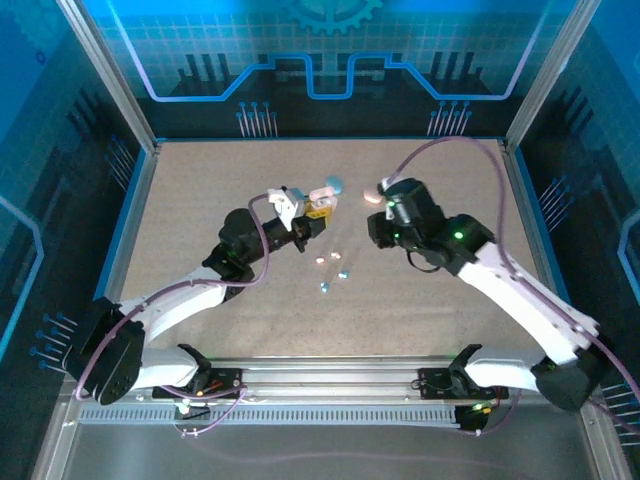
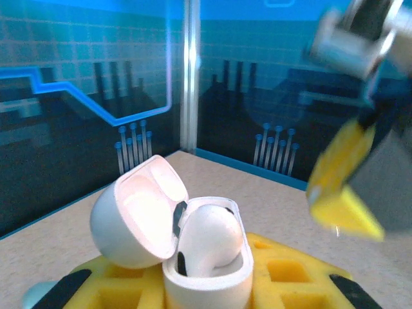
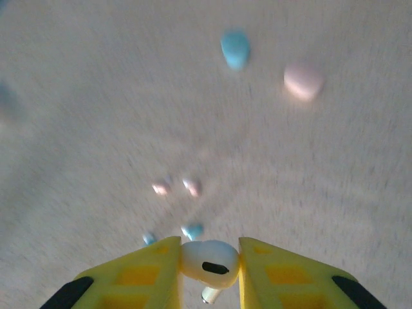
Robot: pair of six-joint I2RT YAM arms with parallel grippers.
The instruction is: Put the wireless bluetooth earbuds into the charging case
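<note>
The tabletop [image 1: 200, 190] is a beige, speckled surface. Dark walls [image 1: 320, 60] with glowing blue circuit lines close it on three sides, and aluminium posts [image 1: 105, 70] stand at the corners.

The left gripper [image 1: 318, 208] has its yellow jaws clamped on the body of the white charging case [image 2: 209, 283]. The case is held with the opening upward, and its lid is swung open to the left in the left wrist view. One seated earbud [image 2: 209, 238] is in the case. Its rounded head is up and its long axis is nearly upright, with a small lean.

To the right of the white charging case, and apart from it, is the right gripper [image 3: 209, 264]. Its jaws are pressed together on the held earbud [image 3: 209, 257], which is white. The rounded head lies across between the jaws, and the short stem points to the lower edge of the right wrist view.

The pale blue case [image 1: 332, 185] lies just beside the white charging case, on the far side. The pink case [image 1: 374, 195] lies more to the right of it.

On the tabletop, nearer to the arm bases than the white charging case, lie two pink earbuds [image 3: 192, 187] and two pale blue earbuds [image 3: 192, 230]. They are blurred, so I cannot tell which way they point.
</note>
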